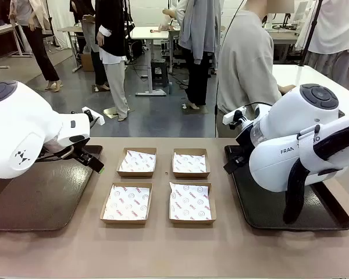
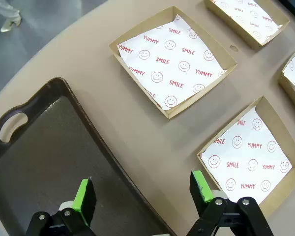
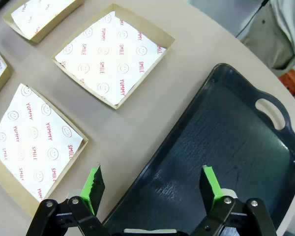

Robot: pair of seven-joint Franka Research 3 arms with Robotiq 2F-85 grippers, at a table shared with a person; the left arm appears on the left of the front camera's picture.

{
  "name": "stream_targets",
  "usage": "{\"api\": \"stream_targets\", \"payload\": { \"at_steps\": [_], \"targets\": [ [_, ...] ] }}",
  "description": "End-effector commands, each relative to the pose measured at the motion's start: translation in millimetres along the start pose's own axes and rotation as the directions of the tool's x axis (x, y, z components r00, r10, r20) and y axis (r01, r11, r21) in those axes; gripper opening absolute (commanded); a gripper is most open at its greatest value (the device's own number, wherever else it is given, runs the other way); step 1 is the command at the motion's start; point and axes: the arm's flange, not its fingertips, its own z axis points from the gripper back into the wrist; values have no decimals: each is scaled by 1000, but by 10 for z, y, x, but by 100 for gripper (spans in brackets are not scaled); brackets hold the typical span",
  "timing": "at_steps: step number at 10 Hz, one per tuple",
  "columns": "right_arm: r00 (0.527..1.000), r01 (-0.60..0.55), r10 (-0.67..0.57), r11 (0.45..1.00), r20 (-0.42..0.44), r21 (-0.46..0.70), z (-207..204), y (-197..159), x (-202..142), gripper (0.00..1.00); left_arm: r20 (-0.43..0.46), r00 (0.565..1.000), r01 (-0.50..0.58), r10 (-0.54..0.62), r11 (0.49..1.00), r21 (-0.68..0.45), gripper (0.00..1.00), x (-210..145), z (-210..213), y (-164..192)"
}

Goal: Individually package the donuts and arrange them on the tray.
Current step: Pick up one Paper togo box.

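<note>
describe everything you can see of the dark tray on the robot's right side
The tray is dark, plastic-looking, rectangular with rounded corners, a raised rim, a faintly textured floor and an oval handle cut-out at one end. It lies flat on the tan table, right of the paper-lined boxes; the right arm hides part of it. Its visible floor holds nothing.

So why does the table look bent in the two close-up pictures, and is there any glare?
Left wrist view: the wide-angle lens bows the table edge into a curve. Right wrist view: same bowing; the tray carries a pale sheen and one printed paper looks washed out. Front view: straight lines, even light, soft shadows.
</note>
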Motion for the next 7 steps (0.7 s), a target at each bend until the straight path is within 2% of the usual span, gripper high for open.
{"api": "stream_targets", "payload": {
  "at_steps": [1,7],
  "targets": [
    [1000,0,0,1000,0,0,0,0,0,100,0,1000,0,0,1000,0,100,0,0,-1],
    [1000,0,0,1000,0,0,0,0,0,100,0,1000,0,0,1000,0,100,0,0,-1]
  ]
}}
